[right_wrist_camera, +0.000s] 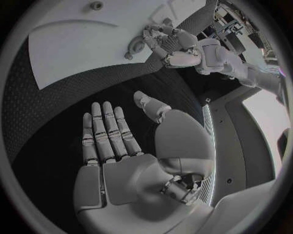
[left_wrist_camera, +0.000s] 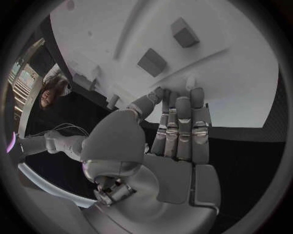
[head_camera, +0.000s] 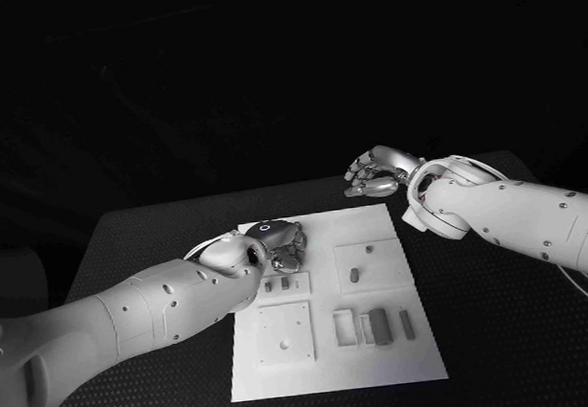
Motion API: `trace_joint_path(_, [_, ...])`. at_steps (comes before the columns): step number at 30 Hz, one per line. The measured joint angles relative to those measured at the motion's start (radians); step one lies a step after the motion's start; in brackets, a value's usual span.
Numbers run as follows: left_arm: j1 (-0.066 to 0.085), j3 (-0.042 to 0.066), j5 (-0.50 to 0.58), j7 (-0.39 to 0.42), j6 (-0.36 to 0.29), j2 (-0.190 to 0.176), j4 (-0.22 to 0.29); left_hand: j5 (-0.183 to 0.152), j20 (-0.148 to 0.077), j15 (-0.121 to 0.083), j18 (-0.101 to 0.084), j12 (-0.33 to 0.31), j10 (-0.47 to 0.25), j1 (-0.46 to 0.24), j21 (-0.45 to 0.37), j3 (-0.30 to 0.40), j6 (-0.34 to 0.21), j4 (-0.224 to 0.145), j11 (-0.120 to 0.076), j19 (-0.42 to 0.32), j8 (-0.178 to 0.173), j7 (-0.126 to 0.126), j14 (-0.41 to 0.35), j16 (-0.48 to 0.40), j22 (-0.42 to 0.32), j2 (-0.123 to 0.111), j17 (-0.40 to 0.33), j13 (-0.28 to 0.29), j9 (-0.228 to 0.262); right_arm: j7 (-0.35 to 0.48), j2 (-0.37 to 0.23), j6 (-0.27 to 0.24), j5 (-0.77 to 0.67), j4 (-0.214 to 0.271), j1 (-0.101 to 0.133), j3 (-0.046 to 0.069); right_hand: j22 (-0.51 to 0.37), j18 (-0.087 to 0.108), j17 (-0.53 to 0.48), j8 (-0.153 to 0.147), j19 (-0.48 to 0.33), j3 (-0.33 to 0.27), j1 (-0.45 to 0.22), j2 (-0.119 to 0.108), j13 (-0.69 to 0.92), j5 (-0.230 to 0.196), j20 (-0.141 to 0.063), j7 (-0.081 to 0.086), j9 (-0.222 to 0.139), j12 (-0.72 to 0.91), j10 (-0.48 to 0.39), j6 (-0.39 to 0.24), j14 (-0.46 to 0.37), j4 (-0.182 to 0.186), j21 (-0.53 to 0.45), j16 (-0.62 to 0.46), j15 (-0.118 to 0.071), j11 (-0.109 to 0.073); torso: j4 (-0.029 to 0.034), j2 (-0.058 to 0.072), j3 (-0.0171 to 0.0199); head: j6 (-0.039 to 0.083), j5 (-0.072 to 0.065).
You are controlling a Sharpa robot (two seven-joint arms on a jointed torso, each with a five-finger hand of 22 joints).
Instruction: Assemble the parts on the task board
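Note:
The white task board (head_camera: 339, 371) lies in the middle of the black table. Small grey parts (head_camera: 376, 326) sit in its near right section, and another small part (head_camera: 356, 275) rests on a raised plate further back. My left hand (head_camera: 278, 244) is over the board's far left corner, fingers pointing down at the board (left_wrist_camera: 244, 73). Its fingers (left_wrist_camera: 180, 122) lie curled and side by side with nothing between them and the thumb; two square blocks (left_wrist_camera: 152, 62) stand just beyond them. My right hand (head_camera: 379, 173) hovers over the table past the board's far right corner, spread flat (right_wrist_camera: 113, 141) and holding nothing.
A square raised plate (head_camera: 287, 334) with small holes sits on the board's near left. Black table (head_camera: 528, 337) surrounds the board on all sides. In the right wrist view my left hand (right_wrist_camera: 177, 46) shows at the board's edge (right_wrist_camera: 73, 48).

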Motion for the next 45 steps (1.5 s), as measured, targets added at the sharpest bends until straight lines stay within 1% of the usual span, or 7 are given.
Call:
trace_joint_path(4, [-0.002,-0.002,0.000,0.000,-0.011,-0.001,0.000,-0.004,-0.007,-0.007,-0.001,-0.001,0.017,0.007,0.016,0.019,0.016,-0.002,-0.010,0.018,0.005,-0.005,0.018,0.010,-0.001,0.006,0.000,0.004,0.001,0.000,0.000,0.000,0.000,0.000,0.000,0.000,0.000,0.000,0.000,0.000,0.000,0.000,0.000,0.000,0.000,0.000,0.000,0.000,0.000,0.000,0.000,0.000,0.000,0.000,0.000,0.000,0.000,0.000,0.0001,-0.001,0.0000,0.000,0.000])
trace_joint_path(14, [-0.008,-0.004,0.003,0.007,-0.036,-0.008,0.005,-0.008,-0.019,-0.016,-0.010,-0.007,0.040,0.011,0.037,0.030,0.025,-0.005,-0.017,0.037,0.007,-0.010,0.041,0.022,-0.001,0.010,0.003,0.010,0.004,0.001,0.000,0.000,0.000,0.000,0.000,0.000,0.001,0.000,-0.001,0.000,0.000,0.000,0.000,0.000,0.000,0.000,0.000,0.000,0.000,0.000,0.000,0.000,0.000,0.000,0.000,0.000,0.000,0.000,-0.0002,-0.001,0.0000,0.002,0.002])
trace_joint_path(21, [-0.013,-0.006,0.020,0.016,-0.065,-0.035,0.017,-0.012,-0.024,-0.018,-0.010,-0.007,0.044,0.013,0.044,0.034,0.030,-0.002,-0.016,0.042,0.012,-0.011,0.047,0.026,-0.001,0.010,0.004,0.011,0.004,0.001,-0.001,0.000,0.000,0.000,0.000,0.000,0.002,0.000,-0.001,0.000,0.000,0.000,0.000,0.000,0.000,0.000,0.000,0.000,-0.001,0.000,0.000,0.000,0.000,0.000,0.000,0.000,0.000,0.000,-0.0004,-0.001,0.0003,0.002,0.002])
trace_joint_path(25, [-0.015,-0.002,0.035,0.023,-0.078,-0.049,0.023,-0.016,-0.022,-0.018,-0.010,-0.007,0.044,0.015,0.044,0.036,0.031,-0.004,-0.016,0.044,0.014,-0.011,0.047,0.026,-0.001,0.009,0.004,0.011,0.009,0.001,-0.002,0.000,0.000,0.000,0.000,0.000,0.002,0.000,-0.002,0.003,0.000,0.000,0.000,0.000,0.000,0.000,0.000,0.000,-0.001,0.000,0.000,0.000,0.000,0.000,0.000,0.000,0.000,0.000,-0.0003,-0.001,0.0003,0.003,0.002])
trace_joint_path(34, [-0.015,0.033,0.077,0.052,-0.093,-0.083,0.055,-0.012,-0.022,-0.018,-0.010,-0.007,0.046,0.018,0.044,0.036,0.031,-0.005,-0.018,0.044,0.015,-0.010,0.047,0.026,-0.001,0.006,0.004,0.011,0.007,0.001,-0.006,0.000,0.000,0.001,0.000,0.000,0.003,0.000,-0.003,0.005,0.000,0.000,0.000,0.000,0.000,0.000,0.000,0.000,-0.002,0.000,0.000,0.000,0.000,0.000,-0.004,0.000,0.000,0.000,0.0007,-0.002,0.0000,0.007,0.004])
trace_joint_path(39, [-0.015,0.042,0.108,0.063,-0.091,-0.104,0.077,-0.012,-0.022,-0.019,-0.010,-0.007,0.047,0.018,0.044,0.036,0.031,-0.005,-0.019,0.044,0.015,-0.010,0.051,0.025,-0.001,0.006,0.004,0.011,0.004,0.001,-0.006,0.000,0.000,0.001,0.000,0.000,0.003,0.000,-0.003,0.005,0.000,0.000,0.000,0.000,0.000,0.000,0.000,0.000,-0.002,-0.004,0.000,0.000,0.000,0.000,-0.004,0.003,0.000,0.000,0.0012,-0.002,-0.0007,0.008,0.004])
trace_joint_path(45, [-0.014,0.046,0.130,0.067,-0.075,-0.132,0.092,-0.012,-0.022,-0.020,-0.010,-0.007,0.047,0.019,0.048,0.036,0.031,-0.005,-0.019,0.043,0.015,-0.010,0.052,0.025,-0.001,0.005,0.004,0.012,0.005,0.001,-0.008,0.000,0.000,0.001,0.000,0.000,0.004,0.000,-0.003,0.005,0.000,0.000,0.000,0.000,0.000,0.000,0.000,0.000,-0.002,-0.004,0.002,0.000,0.000,0.000,-0.004,0.004,0.000,-0.002,0.0009,-0.001,-0.0009,0.008,0.006])
